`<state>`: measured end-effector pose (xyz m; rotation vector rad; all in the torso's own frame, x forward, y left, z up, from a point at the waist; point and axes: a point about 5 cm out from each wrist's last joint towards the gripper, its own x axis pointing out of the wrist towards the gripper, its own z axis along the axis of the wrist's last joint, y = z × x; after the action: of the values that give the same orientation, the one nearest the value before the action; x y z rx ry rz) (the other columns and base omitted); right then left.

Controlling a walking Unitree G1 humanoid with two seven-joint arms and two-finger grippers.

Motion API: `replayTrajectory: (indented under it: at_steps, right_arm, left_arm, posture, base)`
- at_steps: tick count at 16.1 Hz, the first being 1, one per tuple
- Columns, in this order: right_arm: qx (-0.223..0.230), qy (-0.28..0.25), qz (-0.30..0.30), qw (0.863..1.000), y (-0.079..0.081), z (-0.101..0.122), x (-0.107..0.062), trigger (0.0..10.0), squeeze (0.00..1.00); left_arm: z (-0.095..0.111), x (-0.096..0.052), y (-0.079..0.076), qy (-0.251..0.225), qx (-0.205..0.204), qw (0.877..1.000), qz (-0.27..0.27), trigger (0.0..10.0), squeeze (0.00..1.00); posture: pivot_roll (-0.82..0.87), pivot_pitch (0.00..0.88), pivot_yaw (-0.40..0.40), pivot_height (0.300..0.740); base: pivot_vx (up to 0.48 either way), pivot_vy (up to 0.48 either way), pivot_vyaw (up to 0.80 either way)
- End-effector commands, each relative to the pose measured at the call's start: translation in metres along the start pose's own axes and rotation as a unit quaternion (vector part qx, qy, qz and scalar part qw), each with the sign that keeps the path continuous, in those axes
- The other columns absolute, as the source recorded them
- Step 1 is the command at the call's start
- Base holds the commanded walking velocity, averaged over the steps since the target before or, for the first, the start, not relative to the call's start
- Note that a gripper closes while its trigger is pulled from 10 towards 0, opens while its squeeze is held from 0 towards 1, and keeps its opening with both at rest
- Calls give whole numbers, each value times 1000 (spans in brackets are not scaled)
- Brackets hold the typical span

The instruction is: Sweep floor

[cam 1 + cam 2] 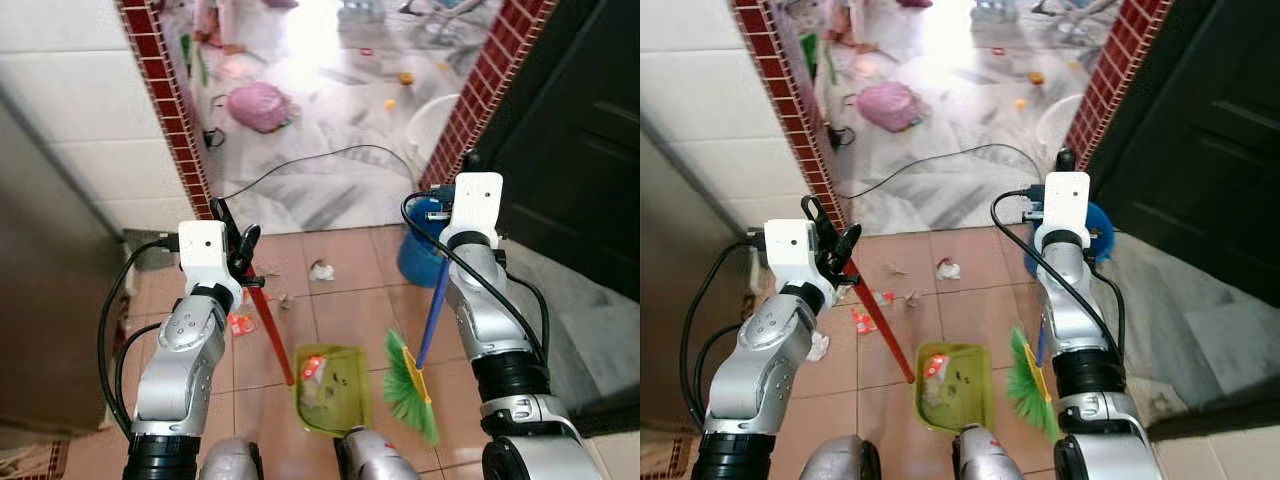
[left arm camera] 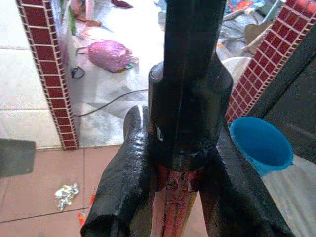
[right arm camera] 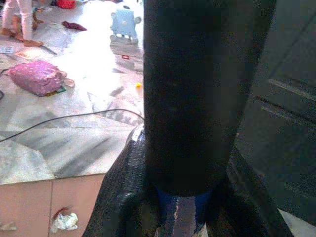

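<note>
1. Here, terracotta tiled floor (image 1: 340, 300) underfoot, meeting a pale marble floor (image 1: 320, 180) past the red brick doorway (image 1: 175, 110); dark door (image 1: 570, 130) on the right.
2. Blue bucket (image 1: 415, 255) just beside the right arm, near the threshold.
3. Green broom (image 1: 410, 385) low on the right, bristles on the tile, its blue handle (image 1: 435, 305) slanting up into the right tool (image 3: 182, 207), pinched tight around it.
4. Green dustpan (image 1: 333, 385) flat on the floor just left of the broom head, already holding a few scraps; its red handle (image 1: 272, 330) rising leftward into the left tool (image 2: 173, 197), clamped on it.
5. Crumpled white paper (image 1: 321, 270) ahead of the dustpan mouth, toward the doorway, roughly midway between the arms.
6. Red wrapper (image 1: 240, 323) nearer the left arm, beside the red handle; smaller bits (image 1: 285, 298) between.
7. Judged: paper beyond both implements, forward of the broom and slightly left, so the right arm's broom probably needs to reach out past it and draw back toward the pan.
</note>
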<state>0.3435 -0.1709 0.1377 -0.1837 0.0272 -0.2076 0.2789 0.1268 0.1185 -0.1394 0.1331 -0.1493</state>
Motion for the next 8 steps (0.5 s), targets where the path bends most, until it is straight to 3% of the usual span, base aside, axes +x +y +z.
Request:
replayTrajectory:
  at_steps: [1,5,8]
  right_arm:
    - [-11,4,-8,1000,-5,-3,0,10000,0]
    - [-9,9,3,1000,-5,-8,-3,10000,0]
    - [-12,11,8,1000,-4,-11,-5,10000,0]
  left_arm:
    - [10,0,-5,-22,-4,1000,-17,10000,0]
    - [9,0,-5,-21,-4,1000,-17,10000,0]
    - [9,0,-5,-21,-3,1000,-16,10000,0]
  posture:
    - [-11,101,-34,740]
    - [-12,99,-35,740]
    - [-11,95,-35,740]
  base:
    - [0,0,-587]
    - [0,0,-106]
    - [0,-274,0]
